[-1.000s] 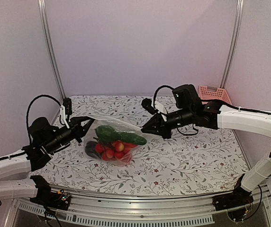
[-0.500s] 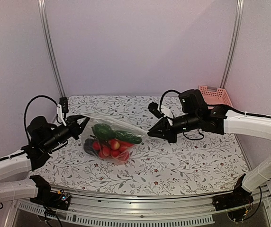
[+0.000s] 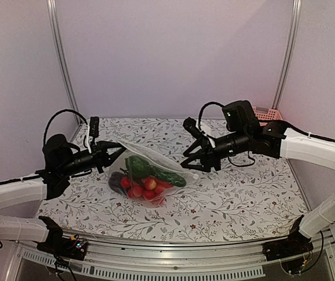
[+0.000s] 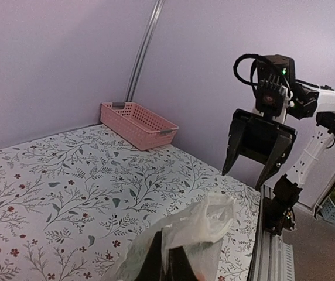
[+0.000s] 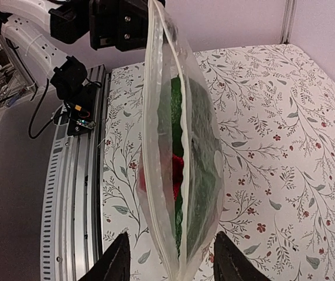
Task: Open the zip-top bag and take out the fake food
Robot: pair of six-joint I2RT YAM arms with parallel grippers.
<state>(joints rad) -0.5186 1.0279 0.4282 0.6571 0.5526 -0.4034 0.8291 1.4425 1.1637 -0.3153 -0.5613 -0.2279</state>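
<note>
Above the floral tabletop [image 3: 243, 199], our left fingers [image 3: 109, 153] pinch the clear crinkly zip-top bag [image 3: 156, 160] of glossy plastic fruit [image 3: 144, 186]. Our right fingers [image 5: 116, 260] gape wide astride its edge.

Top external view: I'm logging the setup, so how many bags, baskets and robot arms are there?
Zip-top bag: 1
Pink basket: 1
Robot arms: 2
Total: 4
</note>
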